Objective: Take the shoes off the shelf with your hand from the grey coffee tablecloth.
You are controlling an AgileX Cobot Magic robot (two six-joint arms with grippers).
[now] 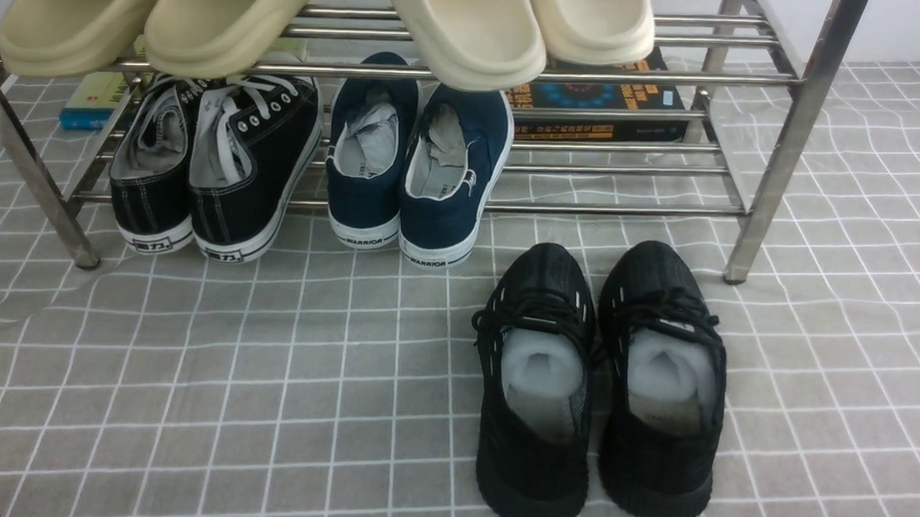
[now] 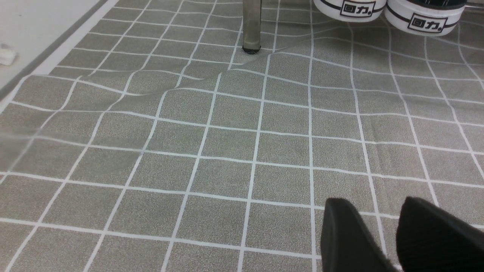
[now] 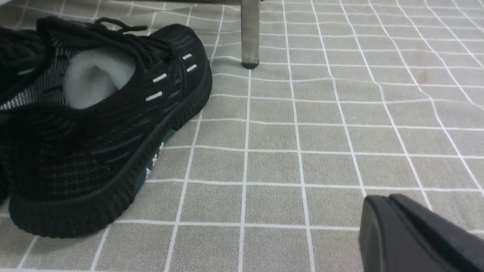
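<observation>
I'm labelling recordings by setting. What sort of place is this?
Probably a mock home entryway staged on a tabletop: a steel shoe rack holding sneakers and slippers, black sneakers in front, all on a grey checked tablecloth.

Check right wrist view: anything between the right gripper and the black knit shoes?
Nothing visible. Only bare grey tablecloth lies between the right gripper, fingers shut and empty, and the nearer of the black knit shoes. The shelf leg stands beyond the shoe's toe, off that line.
</observation>
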